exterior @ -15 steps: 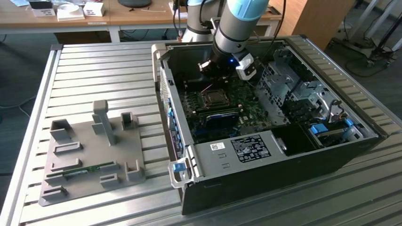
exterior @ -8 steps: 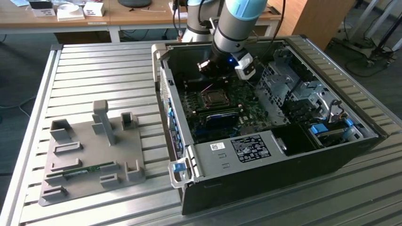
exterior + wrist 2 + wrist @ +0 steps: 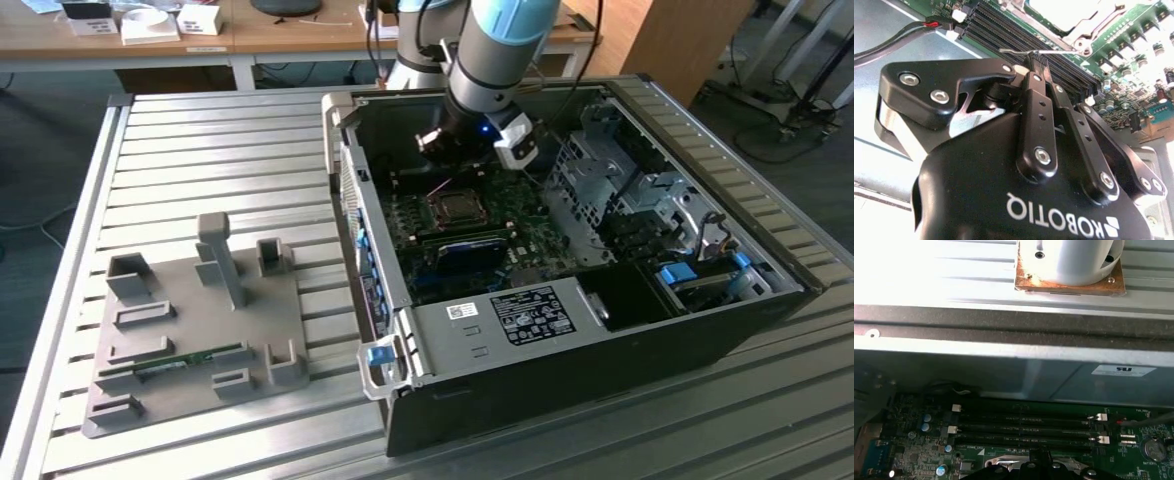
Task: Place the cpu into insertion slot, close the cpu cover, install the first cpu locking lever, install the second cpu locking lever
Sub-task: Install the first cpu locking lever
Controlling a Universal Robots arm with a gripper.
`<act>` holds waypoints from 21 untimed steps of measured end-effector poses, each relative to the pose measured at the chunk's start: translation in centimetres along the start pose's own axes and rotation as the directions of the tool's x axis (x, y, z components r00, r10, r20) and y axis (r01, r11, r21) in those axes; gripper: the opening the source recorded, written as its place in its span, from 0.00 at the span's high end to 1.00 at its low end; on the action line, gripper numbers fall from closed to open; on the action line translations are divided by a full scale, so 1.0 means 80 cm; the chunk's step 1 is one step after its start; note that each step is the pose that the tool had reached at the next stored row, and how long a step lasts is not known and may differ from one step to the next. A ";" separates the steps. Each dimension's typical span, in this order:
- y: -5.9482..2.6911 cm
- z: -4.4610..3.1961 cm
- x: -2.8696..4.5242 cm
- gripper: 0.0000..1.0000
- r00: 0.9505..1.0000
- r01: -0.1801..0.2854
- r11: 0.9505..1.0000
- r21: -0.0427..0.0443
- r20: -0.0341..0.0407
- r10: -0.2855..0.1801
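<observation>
The exterior view looks down steeply from above the slatted desk [image 3: 200, 150]. The open computer case [image 3: 561, 370] lies right of centre and the arm [image 3: 501, 40] enters at the upper edge. Both wrist views sit close over the circuit board [image 3: 1134, 452] inside that case. The second wrist view looks along the end effector [image 3: 1036, 62]. Both wrist views share the memory slots [image 3: 1004, 32] [image 3: 1024, 427].

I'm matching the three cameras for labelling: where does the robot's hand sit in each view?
Exterior view: the hand hangs inside the open computer case, over the green circuit board.
Second wrist view: the hand is nearest the camera, tips together at a thin metal lever beside the memory slots.
First wrist view: the hand's dark tips lie beside the memory slots.
Shared landmark: the green circuit board.
</observation>
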State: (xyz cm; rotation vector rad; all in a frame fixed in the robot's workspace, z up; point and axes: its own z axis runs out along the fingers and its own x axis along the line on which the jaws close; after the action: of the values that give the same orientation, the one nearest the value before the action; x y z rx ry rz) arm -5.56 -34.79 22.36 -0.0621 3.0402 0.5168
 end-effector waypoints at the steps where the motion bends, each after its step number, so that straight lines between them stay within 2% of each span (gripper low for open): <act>1: 0.001 0.0007 0.0000 0.89 1.000 0.000 1.000 -0.001 0.000 0.000; 17: 0.002 0.0015 0.0002 0.89 1.000 0.000 1.000 -0.002 0.000 0.000; 21: 0.002 0.0016 0.0004 0.89 1.000 -0.002 1.000 -0.001 -0.006 0.002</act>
State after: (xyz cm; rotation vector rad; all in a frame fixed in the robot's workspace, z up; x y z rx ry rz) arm -5.59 -34.61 22.29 -0.0604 3.0457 0.5197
